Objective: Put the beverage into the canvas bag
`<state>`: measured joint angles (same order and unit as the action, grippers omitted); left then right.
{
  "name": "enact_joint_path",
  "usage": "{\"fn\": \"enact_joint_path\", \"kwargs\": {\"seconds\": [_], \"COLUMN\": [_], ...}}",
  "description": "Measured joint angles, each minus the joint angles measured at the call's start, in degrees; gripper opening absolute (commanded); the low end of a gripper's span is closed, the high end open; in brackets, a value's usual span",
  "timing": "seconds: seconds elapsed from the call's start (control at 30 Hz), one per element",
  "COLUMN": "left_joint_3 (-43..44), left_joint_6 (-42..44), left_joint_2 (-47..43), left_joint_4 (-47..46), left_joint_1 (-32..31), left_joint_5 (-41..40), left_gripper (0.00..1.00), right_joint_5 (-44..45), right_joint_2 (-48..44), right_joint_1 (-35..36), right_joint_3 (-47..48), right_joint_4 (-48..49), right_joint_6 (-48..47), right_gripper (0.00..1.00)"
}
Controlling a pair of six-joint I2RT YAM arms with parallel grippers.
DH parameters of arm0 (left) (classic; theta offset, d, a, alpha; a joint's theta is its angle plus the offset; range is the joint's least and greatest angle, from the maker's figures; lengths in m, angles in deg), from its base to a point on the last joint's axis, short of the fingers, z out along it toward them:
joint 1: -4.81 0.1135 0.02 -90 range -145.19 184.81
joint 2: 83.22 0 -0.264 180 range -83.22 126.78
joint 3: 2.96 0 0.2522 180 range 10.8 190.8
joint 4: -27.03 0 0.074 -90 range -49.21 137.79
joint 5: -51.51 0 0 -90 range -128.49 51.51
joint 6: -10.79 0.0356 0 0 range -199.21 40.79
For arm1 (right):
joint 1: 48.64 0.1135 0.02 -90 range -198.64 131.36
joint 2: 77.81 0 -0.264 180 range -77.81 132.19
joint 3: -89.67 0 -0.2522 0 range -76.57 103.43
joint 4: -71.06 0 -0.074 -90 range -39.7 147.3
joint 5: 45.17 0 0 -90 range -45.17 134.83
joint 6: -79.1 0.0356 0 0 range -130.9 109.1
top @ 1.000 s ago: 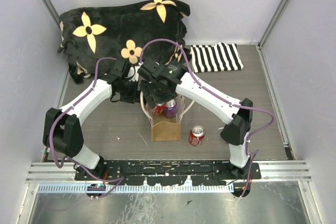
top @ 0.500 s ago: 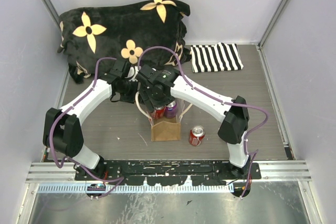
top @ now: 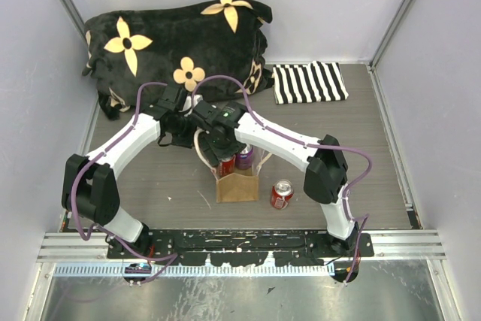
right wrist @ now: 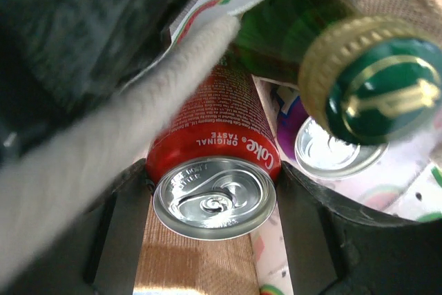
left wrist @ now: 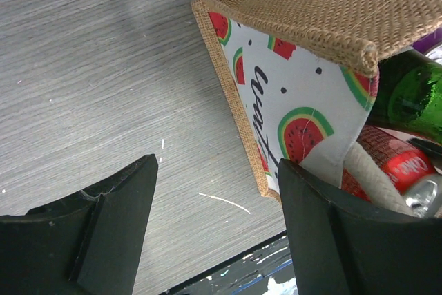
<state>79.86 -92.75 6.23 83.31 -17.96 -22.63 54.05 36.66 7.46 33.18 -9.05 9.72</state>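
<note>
1. Right arm's elbow has swung in toward the bag (top: pixel 237 184) since a second ago. Its wrist has sunk over the bag's mouth, carrying the Coke can (right wrist: pixel 214 170) a little deeper. The left arm, the bag and the loose can (top: pixel 282 194) lie as they did.
2. The right gripper (right wrist: pixel 215 240) has a finger on each side of the Coke can, clamped on its upper body. The can's silver top shows between them.
3. Just past those fingers, a green bottle (right wrist: pixel 373 94) and a purple can (right wrist: pixel 331 150) already stand inside the bag, close beside the held can. A cream handle (right wrist: pixel 103 136) crosses in front of one finger.
4. The left gripper (left wrist: pixel 217 219) has its fingers wide apart and grips nothing. The bag's corner sits between them, close to one finger. Whether that finger touches the lining I cannot tell.
5. By my reading the task is nearly done: the Coke can is within the bag's walls but not yet let go. What is left is to settle it, part the fingers, and lift out clear of the handle and bottle.
6. Farther out, the loose can stands on the table (top: pixel 361 148) just beside the bag, well apart from both grippers. If it is meant too, it is still unpacked.
</note>
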Motion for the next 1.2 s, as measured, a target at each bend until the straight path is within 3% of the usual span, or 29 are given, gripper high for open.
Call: {"fn": "enact_joint_path", "kwargs": {"seconds": [0.7,0.83,1.03,1.2], "left_joint_3": [0.0,0.0,0.0,0.02], "left_joint_6": [0.09,0.09,0.11,0.11], "left_joint_2": [1.7,2.23,2.4,2.67], "left_joint_4": [-0.13,-0.2,-0.17,-0.2], "left_joint_1": [0.17,0.17,0.26,0.37], "left_joint_5": [-2.67,-2.91,-3.17,-3.17], "left_gripper": [0.78,0.78,0.78,0.78], "right_joint_5": [0.76,1.2,1.44,1.66], "right_joint_2": [1.57,1.57,1.64,1.81], "right_joint_1": [0.15,0.26,0.28,0.28], "right_joint_3": [-3.3,-4.33,-4.57,-4.57], "right_joint_4": [3.61,4.59,5.18,5.51], "right_joint_6": [-3.82,-4.28,-4.76,-5.4], "right_gripper": [0.03,0.14,0.55,0.69]}}
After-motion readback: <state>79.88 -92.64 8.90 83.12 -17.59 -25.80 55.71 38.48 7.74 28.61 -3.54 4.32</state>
